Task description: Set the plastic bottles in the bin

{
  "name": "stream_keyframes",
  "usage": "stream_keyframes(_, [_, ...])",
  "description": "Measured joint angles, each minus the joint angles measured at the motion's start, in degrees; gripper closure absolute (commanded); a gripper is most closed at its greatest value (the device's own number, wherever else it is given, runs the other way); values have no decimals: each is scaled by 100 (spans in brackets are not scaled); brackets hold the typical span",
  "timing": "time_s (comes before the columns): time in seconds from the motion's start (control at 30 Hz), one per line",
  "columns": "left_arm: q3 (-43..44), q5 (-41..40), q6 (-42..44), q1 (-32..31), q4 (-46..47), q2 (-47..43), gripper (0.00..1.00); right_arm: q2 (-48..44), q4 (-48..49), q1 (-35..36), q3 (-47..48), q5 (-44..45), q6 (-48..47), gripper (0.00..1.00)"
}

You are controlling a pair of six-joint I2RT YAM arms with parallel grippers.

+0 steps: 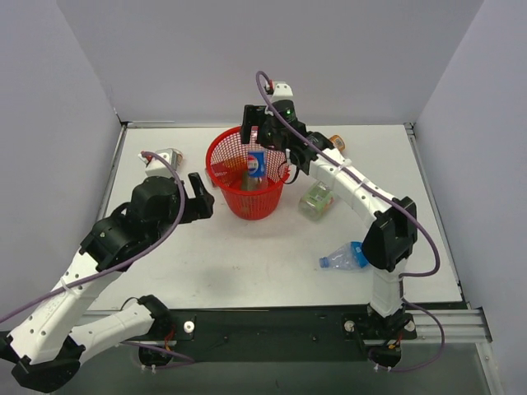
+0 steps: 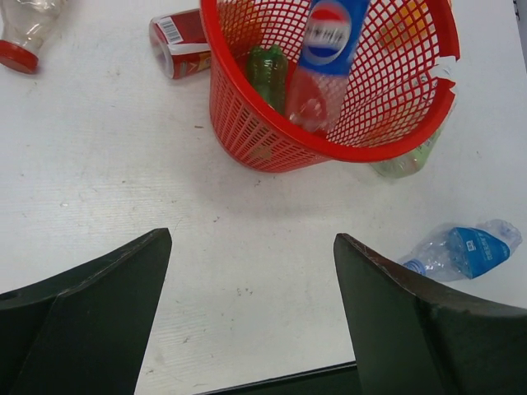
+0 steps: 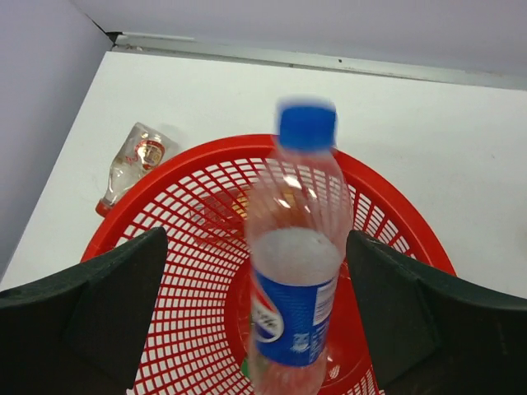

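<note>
The red mesh bin (image 1: pixel 216 156) stands at mid-table. My right gripper (image 1: pixel 255 132) hangs over it, open. The Pepsi bottle (image 3: pixel 298 247) is blurred between its fingers, apart from both, base down inside the bin (image 3: pixel 165 177). It also shows in the top view (image 1: pixel 255 167). A green bottle (image 2: pixel 268 74) lies in the bin (image 2: pixel 247 123). My left gripper (image 1: pixel 204 196) is open and empty, left of the bin. On the table lie the red-capped clear bottle (image 1: pixel 162 158), the pale green bottle (image 1: pixel 316 200), the crushed blue-labelled bottle (image 1: pixel 346 257) and the orange bottle (image 1: pixel 336 142).
A red-labelled bottle (image 2: pixel 181 43) lies against the bin's left side. Walls close the table on the left, back and right. The right arm reaches across above the pale green bottle.
</note>
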Motion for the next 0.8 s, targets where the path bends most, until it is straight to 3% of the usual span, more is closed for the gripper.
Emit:
stream_keyframes(0.23, [197, -199, 0, 529, -48, 352, 7, -59, 7, -26, 236, -258, 70, 9])
stream_keyframes(0.43, [306, 162, 101, 2393, 549, 1231, 9, -546, -614, -33, 385, -354, 203, 8])
stream_keyframes(0.57, [459, 457, 227, 3180, 1209, 2267, 12, -1467, -916, -35, 2, -411, 426, 8])
stream_keyframes(0.8, [1768, 817, 750, 3904, 1744, 4765, 13, -4179, -1202, -2, -2210, -756, 938, 8])
